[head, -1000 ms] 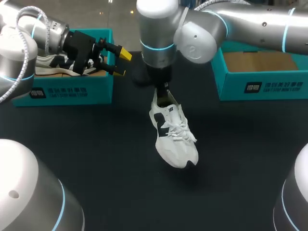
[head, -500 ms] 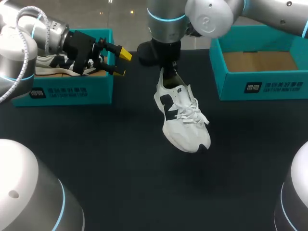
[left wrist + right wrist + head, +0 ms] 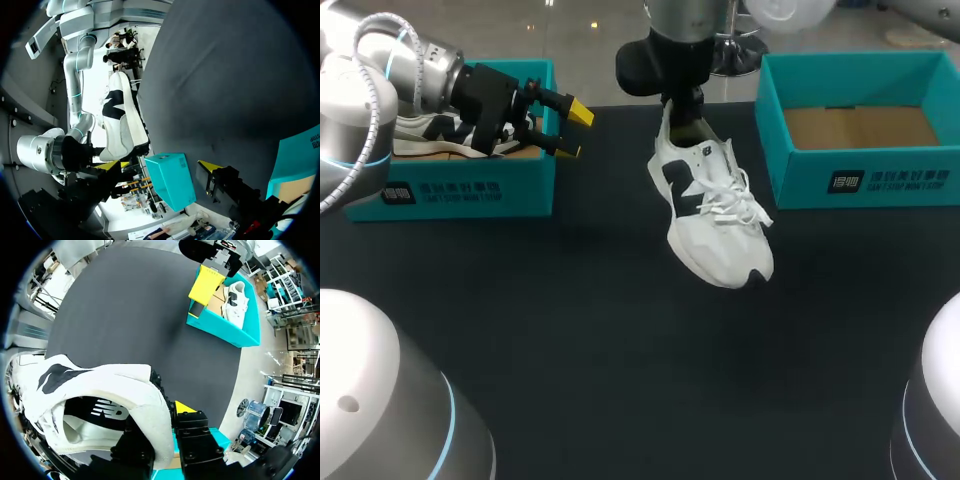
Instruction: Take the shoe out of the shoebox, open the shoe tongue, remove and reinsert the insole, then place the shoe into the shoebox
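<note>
A white shoe [image 3: 715, 215] with black side marks hangs toe-down above the middle of the black table, between the two boxes. My right gripper [image 3: 685, 103] is shut on its heel collar; in the right wrist view the padded heel [image 3: 125, 395] sits clamped between the fingers of my right gripper [image 3: 165, 440]. The teal shoebox [image 3: 860, 180] at the back right shows only a brown floor. My left gripper [image 3: 565, 125] hovers open by the left teal box [image 3: 450, 190] and holds nothing. The left wrist view shows the hanging shoe [image 3: 120, 120] and the right shoebox [image 3: 172, 180] ahead of my left gripper [image 3: 160, 166].
Inside the left box lies a second white and black shoe [image 3: 430, 135], also seen as the second shoe [image 3: 235, 295] in the right wrist view behind my left gripper's yellow fingers [image 3: 205, 285]. Bare black table [image 3: 620, 380] spreads in front of the boxes.
My right arm has carried the shoe up, back and to the right, closer to the right shoebox. The left arm has stayed still.
</note>
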{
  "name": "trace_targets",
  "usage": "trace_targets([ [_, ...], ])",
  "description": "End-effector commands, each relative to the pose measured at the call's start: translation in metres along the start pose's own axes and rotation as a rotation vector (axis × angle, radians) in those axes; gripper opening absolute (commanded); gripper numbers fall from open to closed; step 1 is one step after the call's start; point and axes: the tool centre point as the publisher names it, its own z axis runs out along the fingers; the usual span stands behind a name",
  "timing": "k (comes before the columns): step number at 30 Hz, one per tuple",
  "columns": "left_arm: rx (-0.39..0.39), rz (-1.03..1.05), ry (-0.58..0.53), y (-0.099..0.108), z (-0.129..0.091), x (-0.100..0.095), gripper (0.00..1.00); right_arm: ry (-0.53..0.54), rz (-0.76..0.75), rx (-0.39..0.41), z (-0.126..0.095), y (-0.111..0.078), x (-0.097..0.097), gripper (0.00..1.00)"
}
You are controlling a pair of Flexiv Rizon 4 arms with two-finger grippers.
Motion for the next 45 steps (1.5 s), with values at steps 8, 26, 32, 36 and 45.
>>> trace_targets([
  [8,0.001,0.001,0.002,0.000,0.000,0.000,1.00,-0.003,0.000,0.009,-0.005,0.002,0.003,0.00],
  [26,0.001,0.001,0.002,0.000,0.000,0.000,1.00,0.013,-0.010,0.022,-0.014,-0.079,0.004,0.00],
  [32,0.001,0.001,0.002,0.000,0.000,0.000,1.00,0.041,0.001,0.071,-0.012,-0.118,0.002,0.00],
  [36,0.001,0.001,0.002,0.000,0.000,0.000,1.00,0.048,0.028,0.104,-0.014,-0.145,0.002,0.00],
  [45,0.001,0.001,0.002,0.000,0.000,0.000,1.00,0.034,0.088,0.132,-0.014,-0.169,0.001,0.00],
])
